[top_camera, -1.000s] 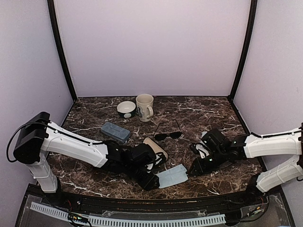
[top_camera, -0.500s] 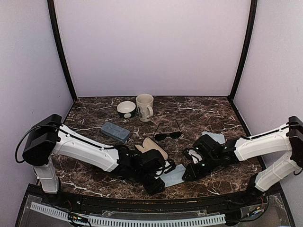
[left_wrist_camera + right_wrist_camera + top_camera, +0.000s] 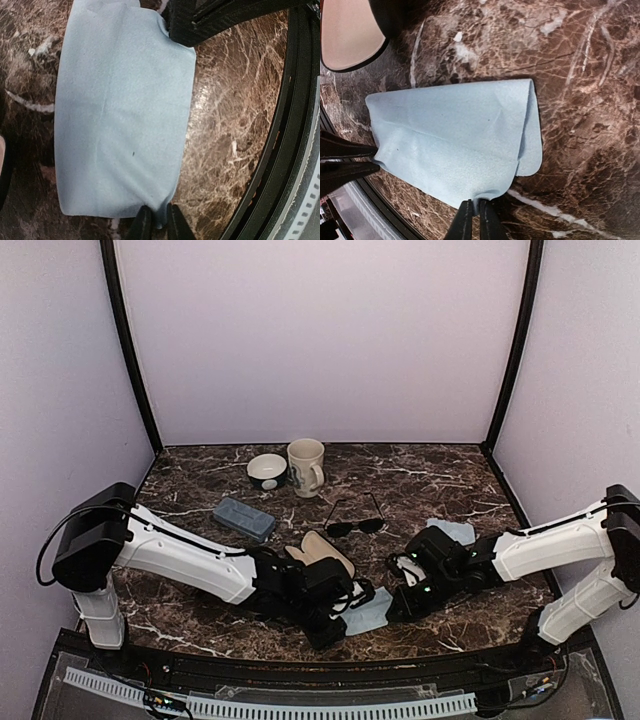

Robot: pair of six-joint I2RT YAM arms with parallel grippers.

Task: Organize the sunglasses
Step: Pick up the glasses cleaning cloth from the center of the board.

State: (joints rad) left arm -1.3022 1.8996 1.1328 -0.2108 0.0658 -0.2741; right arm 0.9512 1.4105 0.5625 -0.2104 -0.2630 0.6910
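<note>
The dark marble tabletop (image 3: 200, 490) carried everything. The left arm (image 3: 180, 560) stretched low from the left edge towards the middle of the near edge, and the right arm (image 3: 550, 545) reached in from the right edge to meet it. Between them, close to the near edge, lay a pale blue cloth (image 3: 120, 110), mostly flat on the marble with one side folded over. The left gripper (image 3: 155, 225) was closed on one edge of the cloth, its fingertips pinched together with the fabric between them. The right gripper (image 3: 474, 217) was likewise closed on the opposite edge, nipping a corner. Just behind the cloth, towards the middle of the tabletop, an open case (image 3: 322, 548) with a black rim showed its beige lining. A grey-blue case (image 3: 244, 519) lay closed left of centre. A cream mug (image 3: 306, 467) stood near the far edge, with a small dark bowl (image 3: 267, 471) touching or just beside it on its left. The sunglasses (image 3: 355, 527), a black thin-framed pair with arms unfolded towards the far edge, lay near the middle of the tabletop, just beyond the open case and apart from both grippers. A second cloth (image 3: 452, 531) of the same pale blue lay by the right arm.
</note>
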